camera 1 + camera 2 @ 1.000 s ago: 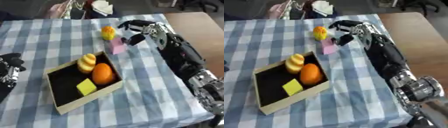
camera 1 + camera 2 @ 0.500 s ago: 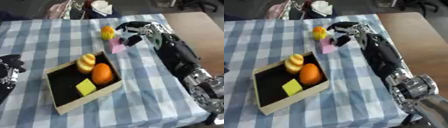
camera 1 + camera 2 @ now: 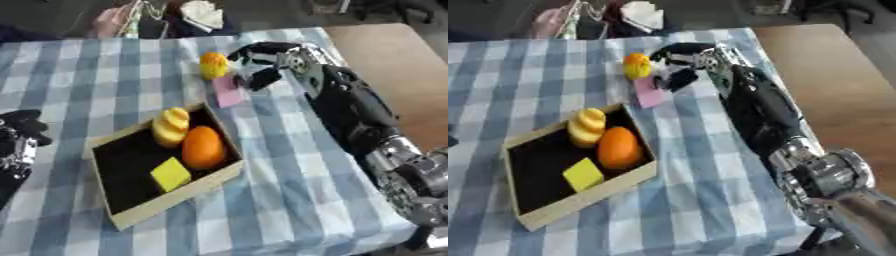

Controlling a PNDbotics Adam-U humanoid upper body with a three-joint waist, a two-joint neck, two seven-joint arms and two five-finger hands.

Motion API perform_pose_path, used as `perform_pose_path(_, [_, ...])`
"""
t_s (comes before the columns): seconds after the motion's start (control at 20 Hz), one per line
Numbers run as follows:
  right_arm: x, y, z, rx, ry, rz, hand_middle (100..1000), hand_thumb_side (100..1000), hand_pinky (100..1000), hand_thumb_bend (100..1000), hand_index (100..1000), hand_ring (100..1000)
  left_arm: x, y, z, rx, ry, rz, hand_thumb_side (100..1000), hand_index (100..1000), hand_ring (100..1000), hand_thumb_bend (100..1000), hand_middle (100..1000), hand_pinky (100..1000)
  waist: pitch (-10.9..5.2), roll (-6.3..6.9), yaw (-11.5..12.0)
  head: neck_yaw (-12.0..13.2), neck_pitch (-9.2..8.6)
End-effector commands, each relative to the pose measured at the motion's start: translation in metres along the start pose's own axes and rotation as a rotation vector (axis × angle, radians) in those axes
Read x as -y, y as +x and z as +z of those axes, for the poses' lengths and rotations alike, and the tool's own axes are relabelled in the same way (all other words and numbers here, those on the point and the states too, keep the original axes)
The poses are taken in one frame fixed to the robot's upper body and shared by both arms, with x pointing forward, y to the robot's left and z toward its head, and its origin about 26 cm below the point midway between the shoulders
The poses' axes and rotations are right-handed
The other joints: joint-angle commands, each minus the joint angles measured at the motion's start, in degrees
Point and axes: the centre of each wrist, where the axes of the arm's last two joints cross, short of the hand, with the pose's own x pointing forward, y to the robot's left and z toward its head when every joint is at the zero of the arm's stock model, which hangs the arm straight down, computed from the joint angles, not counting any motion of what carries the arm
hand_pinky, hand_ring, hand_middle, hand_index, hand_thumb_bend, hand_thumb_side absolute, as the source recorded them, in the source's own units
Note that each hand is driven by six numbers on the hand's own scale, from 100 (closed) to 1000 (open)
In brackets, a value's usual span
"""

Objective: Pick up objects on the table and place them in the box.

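A small yellow and orange object point(image 3: 213, 65) stands on the checked cloth at the far side, with a flat pink block point(image 3: 228, 91) just in front of it. My right hand point(image 3: 267, 62) hovers right beside both, open, fingers arched toward the yellow object and thumb down near the pink block, holding nothing. The cardboard box point(image 3: 166, 200) lies nearer, askew, and contains a ribbed yellow piece point(image 3: 171, 126), an orange point(image 3: 203, 146) and a yellow cube point(image 3: 171, 174). My left hand point(image 3: 16, 140) hovers open at the left edge.
A bare wooden surface point(image 3: 394, 60) borders the cloth on the right. White and pink clutter point(image 3: 201, 12) sits beyond the table's far edge. The blue checked cloth point(image 3: 289, 190) stretches in front of and to the right of the box.
My right hand has moved left, closing in on the yellow object and the pink block. The box and its contents have not moved.
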Motion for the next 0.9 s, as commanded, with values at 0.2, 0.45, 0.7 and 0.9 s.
perform_pose_path(0.2, [0.017,0.008,0.003,0.049,0.11,0.13,938,598,891,307,1000,898,-0.003,0.004,-0.002,0.02,0.002,-0.01,626,742,543,167,562,641,-0.09,-0.66,0.0,0.0,0.26])
perform_pose_path(0.45, [0.001,0.014,-0.007,0.038,0.215,0.212,948,551,892,337,1000,903,-0.002,0.004,-0.002,0.02,0.002,-0.007,630,742,543,158,563,641,-0.09,-0.41,0.0,-0.1,0.26])
perform_pose_path(0.7, [-0.005,0.014,-0.011,0.016,0.168,0.205,894,525,876,287,986,867,-0.002,0.004,-0.002,0.021,0.001,-0.004,633,739,543,149,563,641,-0.07,-0.22,0.0,-0.3,0.26])
perform_pose_path(0.9, [-0.006,0.01,-0.009,0.008,0.045,0.145,657,426,840,194,859,774,-0.002,0.004,-0.002,0.021,0.001,-0.004,631,738,543,154,563,640,-0.08,-0.26,0.1,-0.4,0.26])
